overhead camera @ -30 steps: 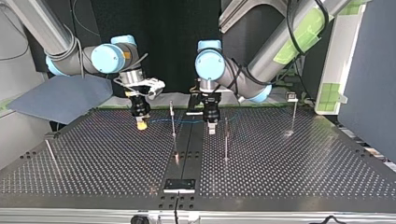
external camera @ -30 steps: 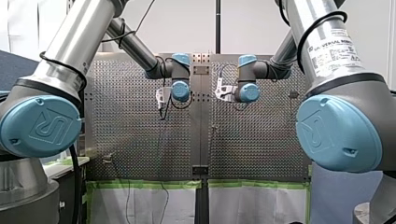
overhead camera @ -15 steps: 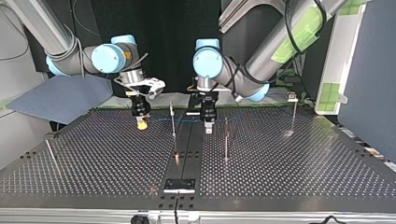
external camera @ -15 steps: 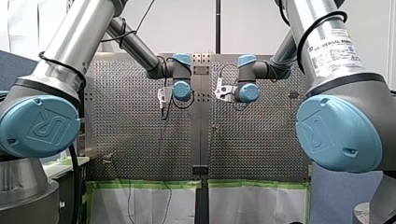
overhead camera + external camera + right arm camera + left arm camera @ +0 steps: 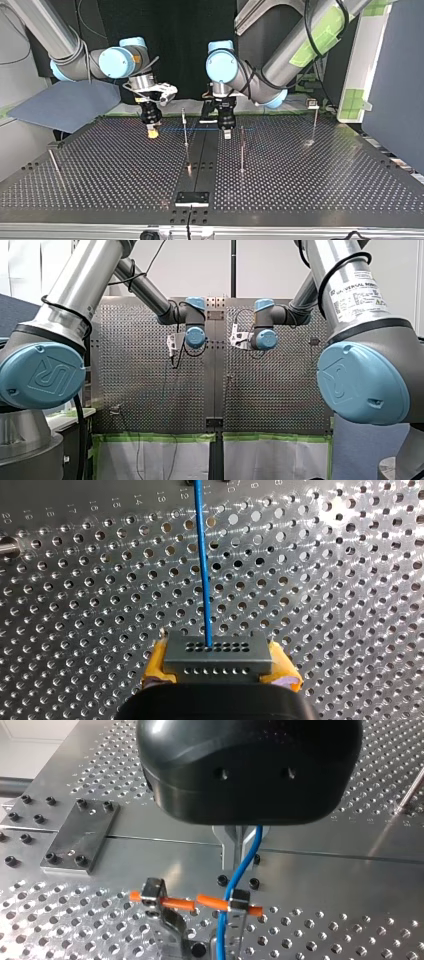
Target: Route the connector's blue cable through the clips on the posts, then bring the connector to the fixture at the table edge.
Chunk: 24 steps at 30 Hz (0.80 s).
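In the right wrist view my right gripper point(image 5: 218, 672), with yellow pads, is shut on the grey connector point(image 5: 217, 655). The blue cable point(image 5: 201, 555) runs straight out of it. In the top view that gripper point(image 5: 151, 132) hangs at the left, low over the table. The cable point(image 5: 200, 129) stretches level past a thin post point(image 5: 184, 127) to my left gripper point(image 5: 227, 132). In the left wrist view the metal fingers point(image 5: 231, 847) are pinched together on the cable point(image 5: 245, 865), which drops to a clip point(image 5: 240, 901) with orange sleeves.
More thin posts rise from the perforated table: one near the middle point(image 5: 242, 150), one at the top view's right point(image 5: 315, 122), one leaning at its left point(image 5: 53, 160). A black fixture plate point(image 5: 192, 198) sits at the near edge, also visible as a bolted plate point(image 5: 80, 837).
My left gripper has closed on the blue cable and shifted slightly. The cable, slack before, now runs straight between the two grippers. My right gripper has hardly moved.
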Each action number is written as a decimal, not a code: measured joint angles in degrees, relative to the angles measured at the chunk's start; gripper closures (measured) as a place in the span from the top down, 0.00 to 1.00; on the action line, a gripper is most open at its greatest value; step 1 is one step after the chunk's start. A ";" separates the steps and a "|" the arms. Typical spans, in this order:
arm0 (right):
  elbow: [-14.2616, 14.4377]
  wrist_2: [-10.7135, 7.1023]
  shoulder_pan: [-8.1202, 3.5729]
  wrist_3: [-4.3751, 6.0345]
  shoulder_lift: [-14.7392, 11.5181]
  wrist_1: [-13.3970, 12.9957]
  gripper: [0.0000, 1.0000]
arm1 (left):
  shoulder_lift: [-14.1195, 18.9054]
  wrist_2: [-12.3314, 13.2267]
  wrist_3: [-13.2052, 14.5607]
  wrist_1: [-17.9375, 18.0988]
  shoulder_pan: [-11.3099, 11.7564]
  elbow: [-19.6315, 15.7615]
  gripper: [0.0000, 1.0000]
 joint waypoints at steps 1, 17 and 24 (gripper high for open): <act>0.00 0.01 0.01 0.01 0.00 0.03 0.01 | 0.00 -0.14 -0.17 0.00 -0.01 0.00 0.01; 1.53 4.79 -0.07 -0.54 0.02 2.33 0.01 | -0.07 3.33 1.32 2.73 -2.10 -3.02 0.01; 4.49 5.75 -0.39 -0.66 0.01 0.72 0.01 | -0.09 3.61 1.57 4.32 -2.67 -4.25 0.01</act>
